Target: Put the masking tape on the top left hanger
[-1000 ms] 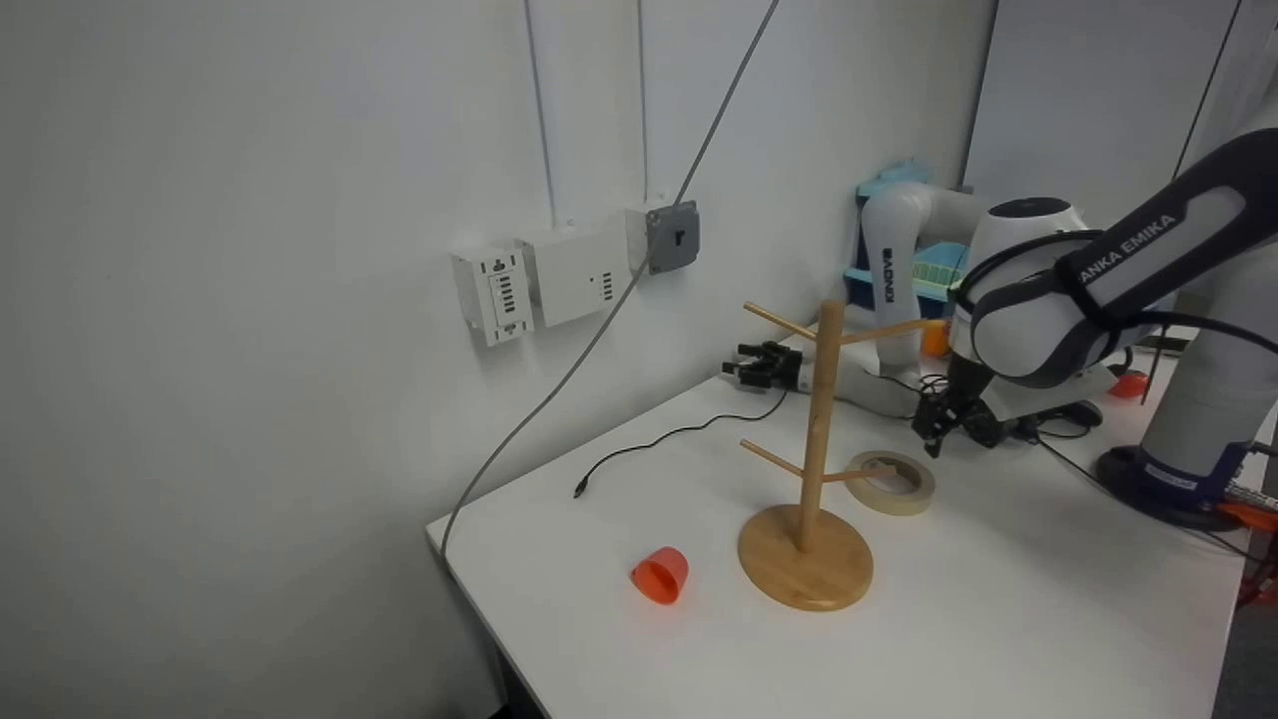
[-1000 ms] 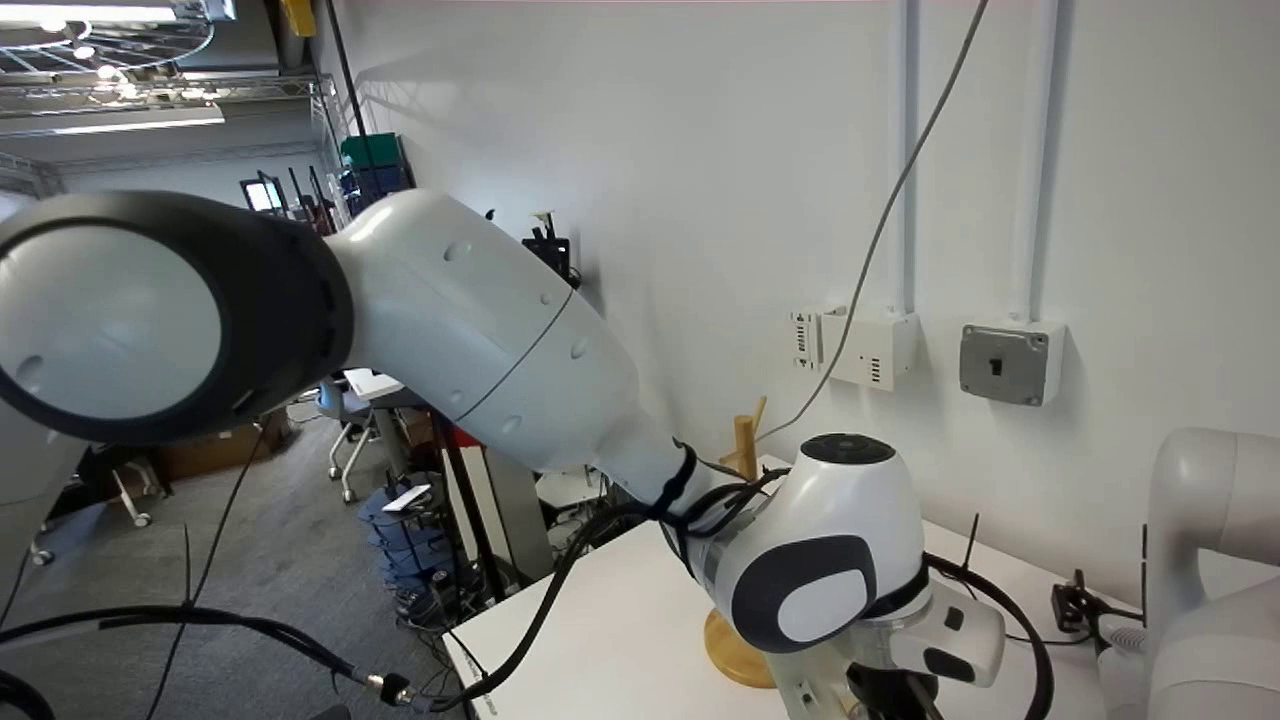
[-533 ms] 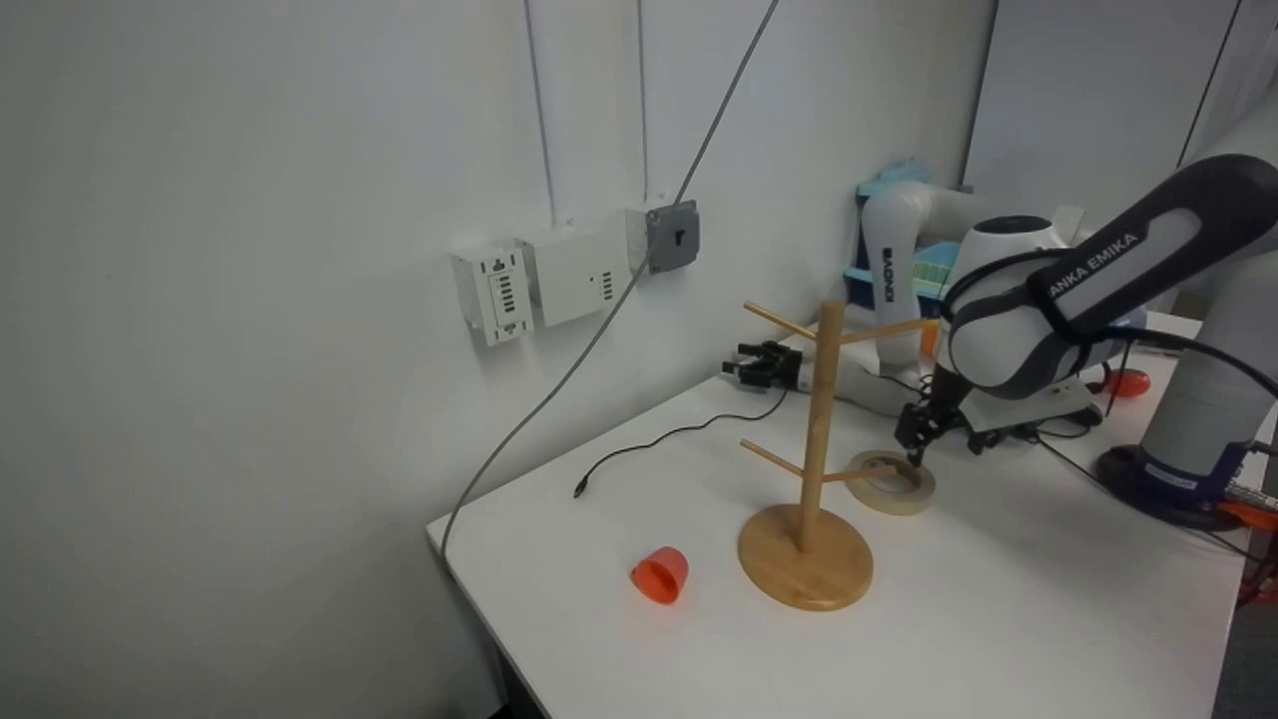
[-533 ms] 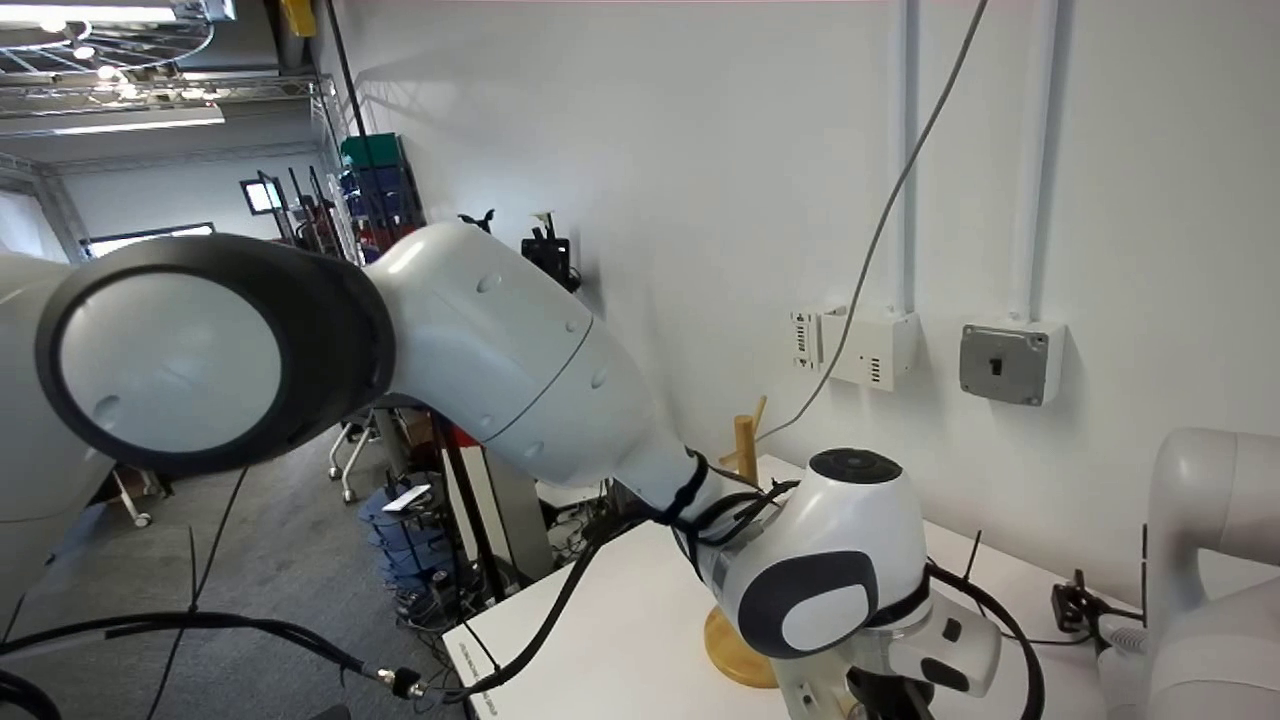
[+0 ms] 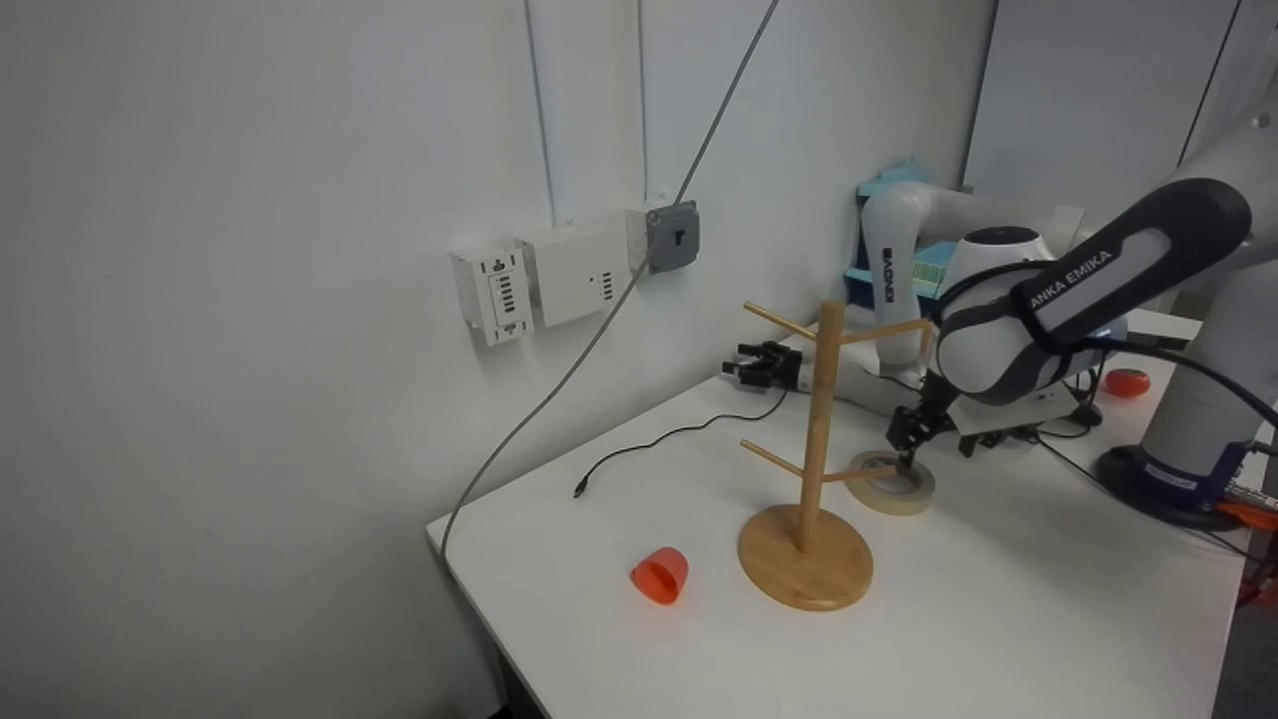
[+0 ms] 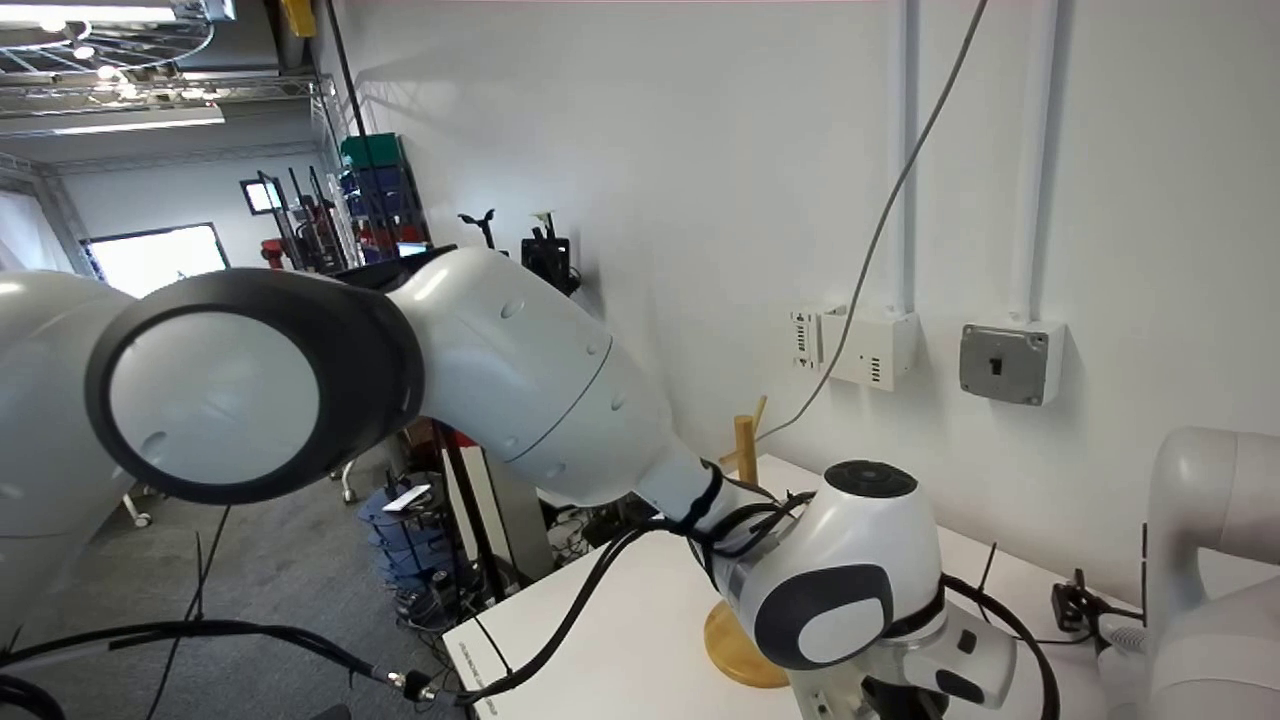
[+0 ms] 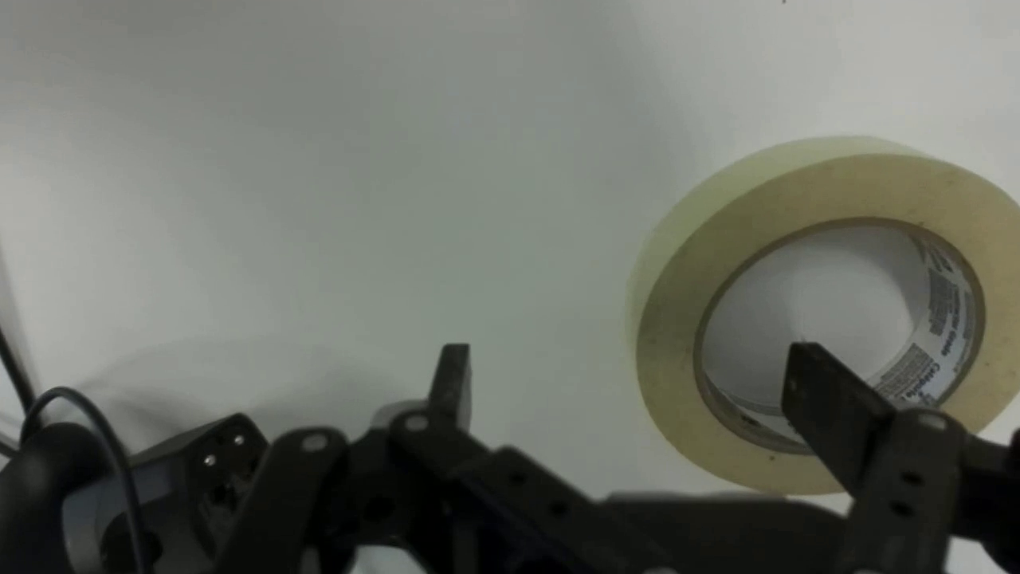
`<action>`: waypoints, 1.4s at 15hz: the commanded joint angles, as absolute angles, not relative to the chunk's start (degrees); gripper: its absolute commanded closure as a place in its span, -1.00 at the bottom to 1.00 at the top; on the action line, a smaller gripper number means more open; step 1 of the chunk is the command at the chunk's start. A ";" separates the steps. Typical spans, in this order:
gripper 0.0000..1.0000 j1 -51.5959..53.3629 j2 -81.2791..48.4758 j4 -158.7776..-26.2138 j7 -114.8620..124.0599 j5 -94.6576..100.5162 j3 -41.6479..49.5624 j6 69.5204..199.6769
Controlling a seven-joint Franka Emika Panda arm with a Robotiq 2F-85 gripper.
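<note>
The masking tape (image 5: 904, 507) lies flat on the table beside the wooden stand (image 5: 819, 419), behind its lower right peg in an exterior view. In the wrist view the tape (image 7: 673, 351) is at the right. My gripper (image 7: 629, 355) is open and empty. Its right fingertip overlaps the tape's open centre; its left fingertip is outside the ring. Its exact height is unclear. In an exterior view my gripper (image 5: 936, 454) is at the tape's far side. The top left hanger (image 5: 779, 320) is bare. The arm hides the tape in an exterior view where the stand (image 6: 745, 445) partly shows.
An orange-red cup (image 5: 659, 576) lies left of the stand. A Kinova arm (image 5: 899, 260) stands behind, its black gripper (image 5: 764, 366) resting on the table by the wall. A thin black cable (image 5: 679, 431) runs across the table. A red object (image 5: 1126, 382) sits at the back right.
My arm has moved down and left in an exterior view, bringing a fingertip from beyond the tape to over its ring. The tape and stand have not moved.
</note>
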State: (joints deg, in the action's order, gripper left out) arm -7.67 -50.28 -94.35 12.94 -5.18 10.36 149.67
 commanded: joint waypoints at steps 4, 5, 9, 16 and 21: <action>-1.00 -8.90 -54.65 -89.15 13.74 -5.87 9.98 148.30; -0.98 -8.88 -54.99 -88.93 13.79 -5.85 9.99 148.31; -0.69 -8.87 -56.07 -87.85 13.88 -5.85 10.01 148.09; 0.43 -8.84 -56.11 -87.42 13.78 -5.77 10.04 148.12; 0.88 -8.02 -52.82 -90.84 13.38 -4.87 10.89 149.00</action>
